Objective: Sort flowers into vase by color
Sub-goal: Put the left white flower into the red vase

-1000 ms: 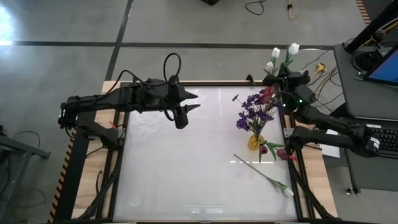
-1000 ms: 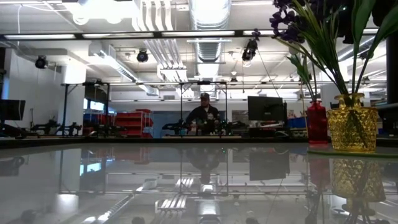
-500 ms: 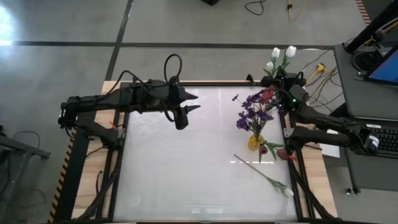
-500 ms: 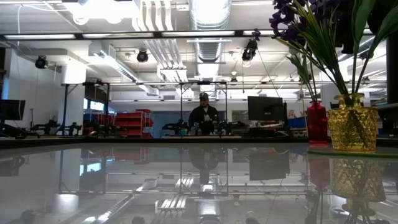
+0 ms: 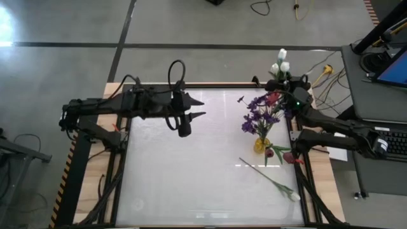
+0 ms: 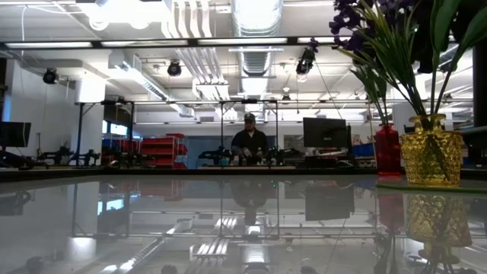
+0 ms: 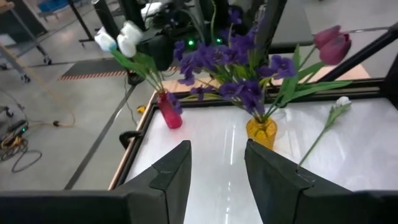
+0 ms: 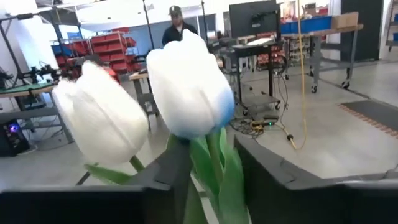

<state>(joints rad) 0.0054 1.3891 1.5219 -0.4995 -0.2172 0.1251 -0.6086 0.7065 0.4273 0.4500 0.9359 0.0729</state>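
From above, our right gripper [image 5: 287, 81] is parking white tulip buds [image 5: 281, 61] over the far-right red glass vase [image 7: 169, 113]. Its wrist view: fingers loosening around the stems, so we're releasing slowly. Left gripper [image 5: 198, 107] is waiting, open.

White tulip stems [image 8: 211, 168] hidden between gripper fingers.

So the left claw [image 7: 217, 171] has its two dark fingers spread apart with nothing between them, hanging over the white counter [image 7: 385, 155]. Past it there's a yellow vase [image 7: 261, 132] stuffed with purple blossoms [image 7: 227, 68] and a dark red bud [image 7: 334, 45]. A red vase [image 7: 168, 112] by the edge holds white tulips [image 7: 119, 38], and one white flower [image 7: 329, 121] lies flat on the counter.
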